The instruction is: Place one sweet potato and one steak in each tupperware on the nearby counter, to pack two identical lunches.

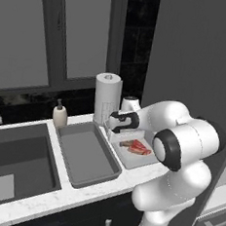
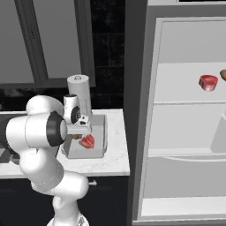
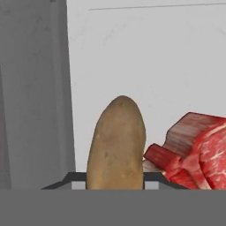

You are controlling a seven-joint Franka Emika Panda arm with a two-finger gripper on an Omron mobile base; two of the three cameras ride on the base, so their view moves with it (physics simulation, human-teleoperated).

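Observation:
Two grey tupperware trays lie side by side on the marble counter (image 1: pixel 92 191). The left tupperware (image 1: pixel 88 156) is bare. The right tupperware (image 1: pixel 130 159) holds a red steak (image 1: pixel 140 148) and a brown sweet potato (image 1: pixel 126 143). My gripper (image 1: pixel 124 137) reaches down into this tray and is shut on the sweet potato (image 3: pixel 117 145), which stands between the fingertips (image 3: pixel 66 182) low over the tray floor (image 3: pixel 141 62). The steak (image 3: pixel 194 150) lies just right of it. On a shelf of the open fridge sit another steak (image 2: pixel 208 82) and a sweet potato (image 2: pixel 223 75).
A paper towel roll (image 1: pixel 107 97) stands right behind the trays, with a soap dispenser (image 1: pixel 60 115) to its left. The dark sink (image 1: pixel 12 159) lies left of the trays. The open white fridge (image 2: pixel 185 128) stands right of the counter end.

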